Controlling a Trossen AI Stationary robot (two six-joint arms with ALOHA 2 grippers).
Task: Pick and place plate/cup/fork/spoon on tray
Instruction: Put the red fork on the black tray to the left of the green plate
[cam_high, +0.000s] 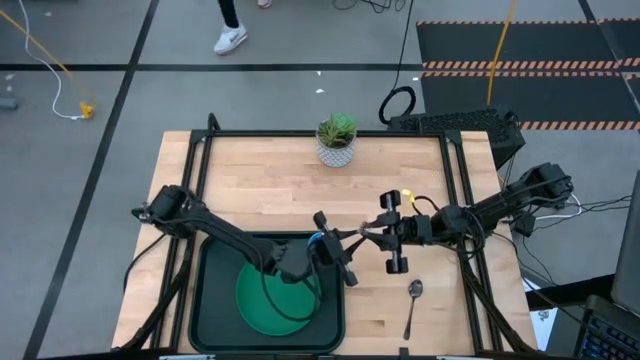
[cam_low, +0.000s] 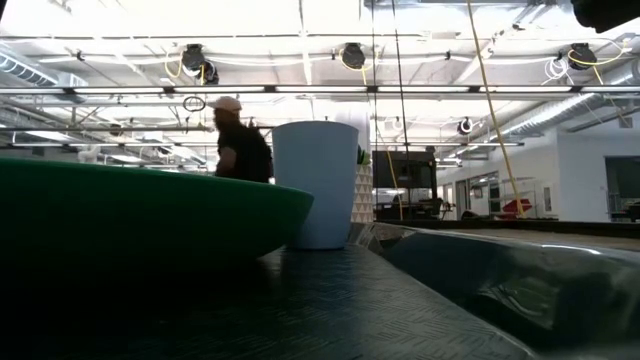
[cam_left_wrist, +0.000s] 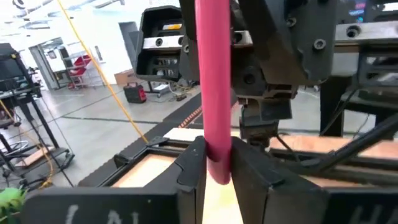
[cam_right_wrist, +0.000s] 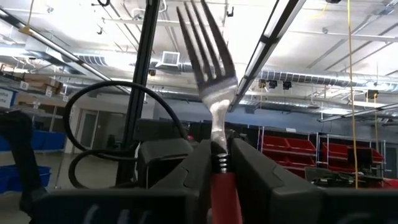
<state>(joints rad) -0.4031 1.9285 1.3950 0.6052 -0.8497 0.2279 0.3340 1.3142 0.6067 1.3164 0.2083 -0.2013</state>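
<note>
Plate (cam_high: 272, 300) and cup (cam_low: 316, 184) sit in the tray (cam_high: 205, 300); both my jaws, left (cam_left_wrist: 217, 163) and right (cam_right_wrist: 219, 158), clench the fork (cam_right_wrist: 208, 81) beside it, spoon (cam_high: 413, 305) still on the table (cam_high: 270, 190).

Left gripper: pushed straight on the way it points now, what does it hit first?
Probably the right gripper, facing it head-on just beyond the red-handled metal fork that both clamp. The left gripper seems to have little clearance, though depth is unclear.

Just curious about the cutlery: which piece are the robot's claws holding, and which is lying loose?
The fork, red-handled, is clamped between both grippers above the table; the all-silver spoon lies untouched on the wood, right of the tray.
</note>
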